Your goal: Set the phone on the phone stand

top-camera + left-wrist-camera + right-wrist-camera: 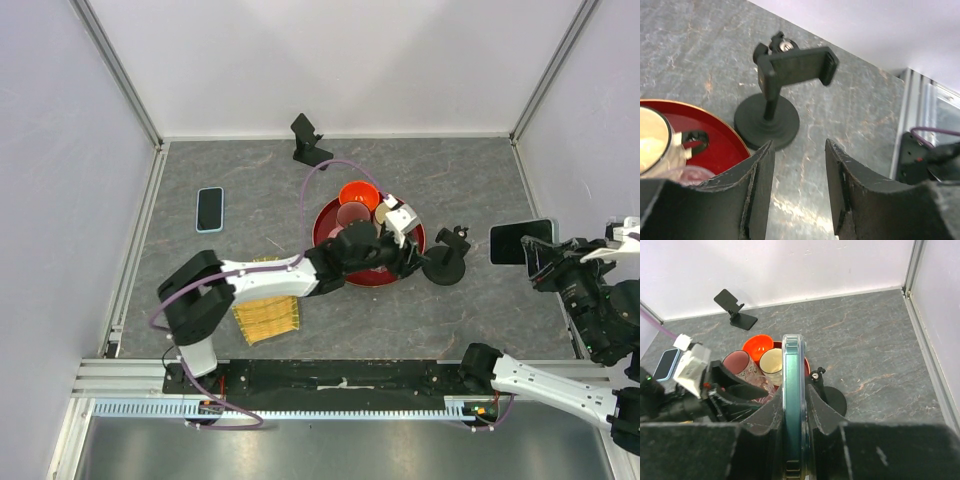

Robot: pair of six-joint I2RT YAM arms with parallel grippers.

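Black phone stand (pixel 772 99) sits just ahead of my left gripper (pixel 800 152), jaws half-open and empty, probably to steady it. Right gripper (pixel 792 407) clamps the phone (pixel 791 360) edge-on, ready for the cradle.

A: What sort of place is this?
B: A robotics lab test cell. Plain white panel walls (pixel 330 60) in aluminium framing (pixel 120 70) enclose 3 sides of a grey stone-patterned surface (pixel 250 170).
A: What else shows it?
B: The left arm (pixel 260 280) and right arm (pixel 545 380) are bolted to a black rail (pixel 340 375) at the near edge, and a purple cable (pixel 304 200) loops loose.
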